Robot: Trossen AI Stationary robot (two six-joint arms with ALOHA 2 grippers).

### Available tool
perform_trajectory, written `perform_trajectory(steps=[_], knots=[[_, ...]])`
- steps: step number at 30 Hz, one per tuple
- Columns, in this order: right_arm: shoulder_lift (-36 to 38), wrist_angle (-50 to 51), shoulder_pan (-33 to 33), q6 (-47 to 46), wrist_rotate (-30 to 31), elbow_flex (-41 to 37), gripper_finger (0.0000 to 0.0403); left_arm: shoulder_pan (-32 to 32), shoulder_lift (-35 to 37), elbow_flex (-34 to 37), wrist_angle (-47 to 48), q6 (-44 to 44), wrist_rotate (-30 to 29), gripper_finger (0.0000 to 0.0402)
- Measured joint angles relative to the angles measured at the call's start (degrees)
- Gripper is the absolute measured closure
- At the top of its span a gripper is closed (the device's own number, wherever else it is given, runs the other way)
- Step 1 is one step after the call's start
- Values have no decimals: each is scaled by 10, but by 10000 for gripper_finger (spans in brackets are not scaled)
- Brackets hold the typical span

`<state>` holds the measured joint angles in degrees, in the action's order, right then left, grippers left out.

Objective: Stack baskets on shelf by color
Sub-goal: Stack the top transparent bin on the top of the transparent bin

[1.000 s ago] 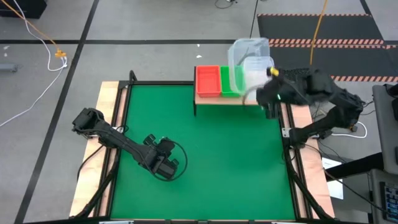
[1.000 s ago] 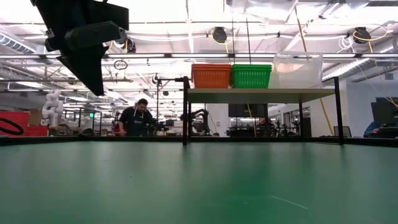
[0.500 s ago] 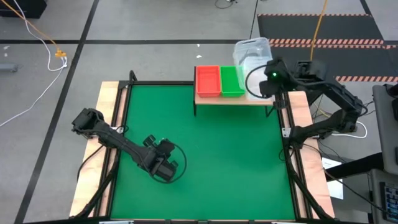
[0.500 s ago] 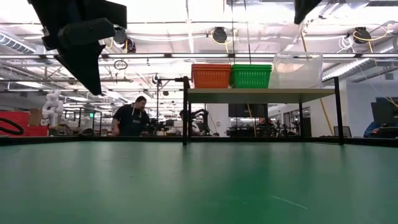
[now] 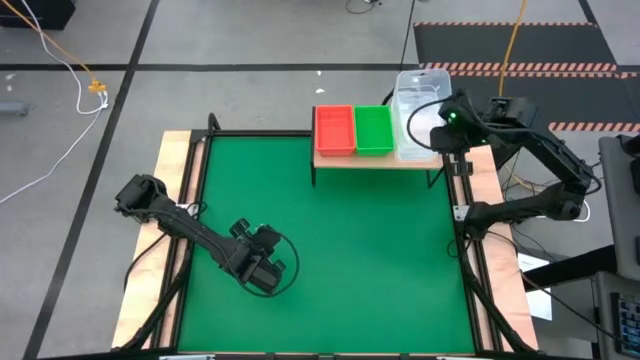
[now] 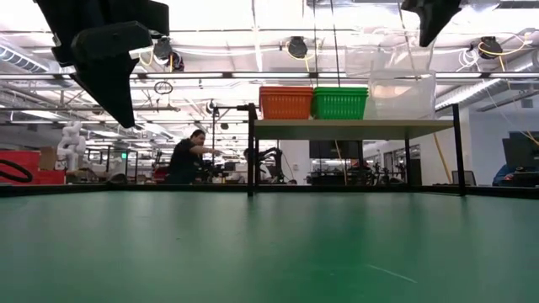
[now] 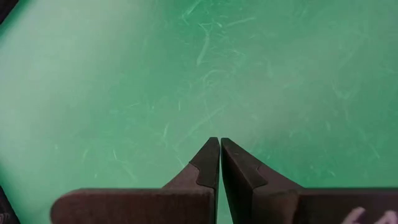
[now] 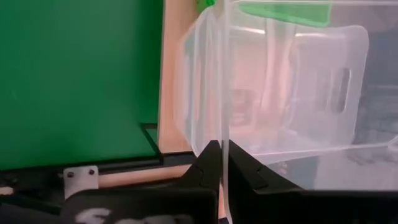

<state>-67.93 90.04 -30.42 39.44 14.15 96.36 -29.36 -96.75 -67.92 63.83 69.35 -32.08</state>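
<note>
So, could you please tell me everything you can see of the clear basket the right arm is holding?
The clear, see-through plastic basket is rectangular with thin walls and a slot handle in one end wall. The right gripper has its jaws shut on one wall's rim. It hangs above the wooden shelf's right end, over another clear basket and beside the green basket.

Orange-red basket (image 5: 334, 130), green basket (image 5: 373, 130), clear basket (image 5: 414, 100); green mat (image 5: 330, 240).

We see a clear glossy plastic basket (image 8: 273, 93), a pale wooden shelf (image 5: 375, 160) on dark metal legs, and a scuffed matt green mat (image 7: 186, 74).
</note>
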Motion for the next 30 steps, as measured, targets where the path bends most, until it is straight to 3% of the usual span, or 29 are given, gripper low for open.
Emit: perform_trajectory(steps=[16, 30], knots=[[-28, 0, 0, -44, -41, -1, 402, 0, 0, 0, 0, 0, 0, 382], [-33, -1, 9, -103, -67, -1, 358, 0, 0, 0, 0, 0, 0, 382]])
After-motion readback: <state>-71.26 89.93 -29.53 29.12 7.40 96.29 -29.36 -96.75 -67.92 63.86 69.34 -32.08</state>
